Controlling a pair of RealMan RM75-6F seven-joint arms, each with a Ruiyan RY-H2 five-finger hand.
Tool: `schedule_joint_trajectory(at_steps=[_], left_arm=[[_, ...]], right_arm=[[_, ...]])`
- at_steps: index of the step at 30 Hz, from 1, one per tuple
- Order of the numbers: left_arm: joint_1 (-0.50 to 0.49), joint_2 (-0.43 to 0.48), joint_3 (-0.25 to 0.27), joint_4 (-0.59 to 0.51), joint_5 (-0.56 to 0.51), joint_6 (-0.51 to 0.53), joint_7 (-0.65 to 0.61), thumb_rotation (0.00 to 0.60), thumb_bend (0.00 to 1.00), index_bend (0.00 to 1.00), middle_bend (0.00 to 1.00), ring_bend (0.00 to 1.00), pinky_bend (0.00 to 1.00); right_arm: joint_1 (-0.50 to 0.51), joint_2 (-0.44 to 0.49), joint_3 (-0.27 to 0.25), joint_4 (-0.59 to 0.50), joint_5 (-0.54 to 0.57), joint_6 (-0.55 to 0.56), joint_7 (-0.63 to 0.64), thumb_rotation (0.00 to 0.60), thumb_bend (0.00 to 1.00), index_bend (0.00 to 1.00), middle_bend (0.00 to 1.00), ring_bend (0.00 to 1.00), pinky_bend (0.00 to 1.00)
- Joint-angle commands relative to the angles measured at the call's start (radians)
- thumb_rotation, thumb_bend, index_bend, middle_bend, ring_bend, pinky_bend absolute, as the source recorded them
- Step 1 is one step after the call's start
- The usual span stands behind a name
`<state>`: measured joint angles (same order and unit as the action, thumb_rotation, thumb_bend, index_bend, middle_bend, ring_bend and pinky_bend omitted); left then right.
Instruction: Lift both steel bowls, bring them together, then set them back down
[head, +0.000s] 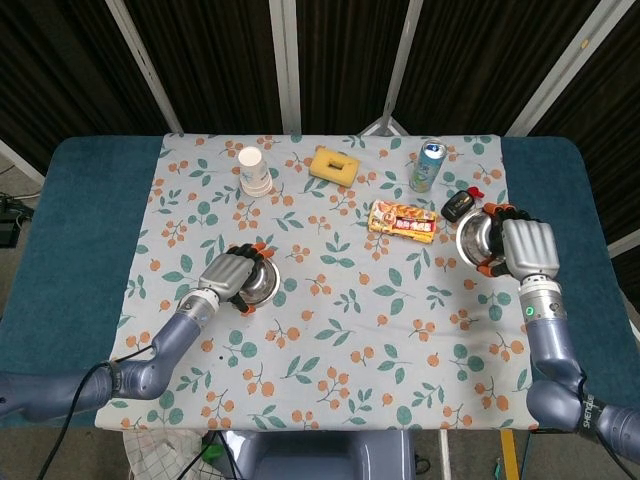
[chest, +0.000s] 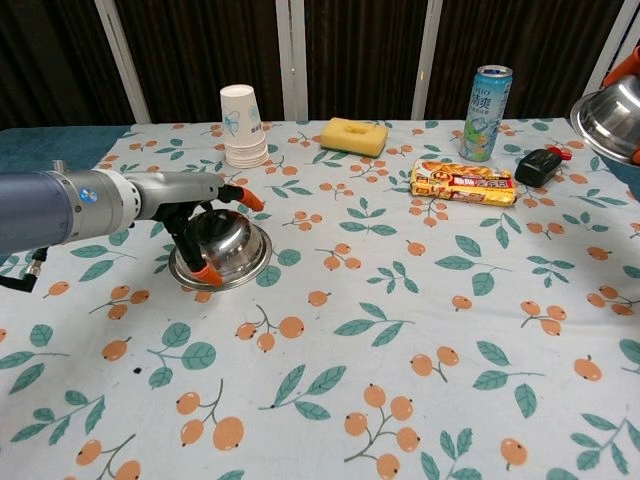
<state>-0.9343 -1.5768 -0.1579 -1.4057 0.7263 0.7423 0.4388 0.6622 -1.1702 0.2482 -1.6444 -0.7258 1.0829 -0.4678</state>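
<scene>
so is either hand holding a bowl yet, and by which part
The right hand holds one steel bowl by its outer sides, off the table. The left hand touches the other bowl, which sits on the tablecloth.

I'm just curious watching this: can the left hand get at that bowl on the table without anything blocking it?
Probably yes. The left hand is already at the bowl, fingers spread around its rim. The cups stand well behind, out of the way.
</scene>
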Motion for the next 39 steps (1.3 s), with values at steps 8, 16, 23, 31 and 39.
schedule_joint_trajectory(at_steps=[8, 16, 23, 31, 39], left_arm=[[-0.028, -0.025, 0.022, 0.021, -0.042, 0.013, 0.031, 0.600, 0.00, 0.15, 0.05, 0.00, 0.21], [-0.039, -0.035, 0.044, 0.039, -0.086, 0.049, 0.077, 0.600, 0.00, 0.24, 0.15, 0.08, 0.35], [-0.049, -0.036, 0.041, 0.035, -0.115, 0.056, 0.089, 0.600, 0.00, 0.34, 0.24, 0.13, 0.40], [-0.019, -0.002, 0.010, -0.014, -0.030, 0.122, 0.026, 0.600, 0.00, 0.45, 0.35, 0.17, 0.41], [0.032, 0.042, -0.032, -0.058, 0.027, 0.142, -0.100, 0.600, 0.00, 0.43, 0.41, 0.24, 0.46]], right_arm=[[0.001, -0.005, 0.000, 0.015, 0.008, 0.001, 0.004, 0.600, 0.06, 0.33, 0.29, 0.38, 0.37], [0.002, -0.009, 0.000, 0.016, 0.006, 0.012, 0.001, 0.600, 0.06, 0.33, 0.29, 0.38, 0.38], [0.000, -0.010, 0.006, 0.015, 0.003, 0.026, 0.004, 0.600, 0.06, 0.34, 0.29, 0.38, 0.39], [-0.004, -0.009, 0.017, 0.012, -0.006, 0.041, 0.018, 0.600, 0.06, 0.34, 0.29, 0.38, 0.39], [0.005, -0.012, 0.027, 0.014, 0.013, 0.033, 0.012, 0.600, 0.06, 0.34, 0.29, 0.38, 0.39]])
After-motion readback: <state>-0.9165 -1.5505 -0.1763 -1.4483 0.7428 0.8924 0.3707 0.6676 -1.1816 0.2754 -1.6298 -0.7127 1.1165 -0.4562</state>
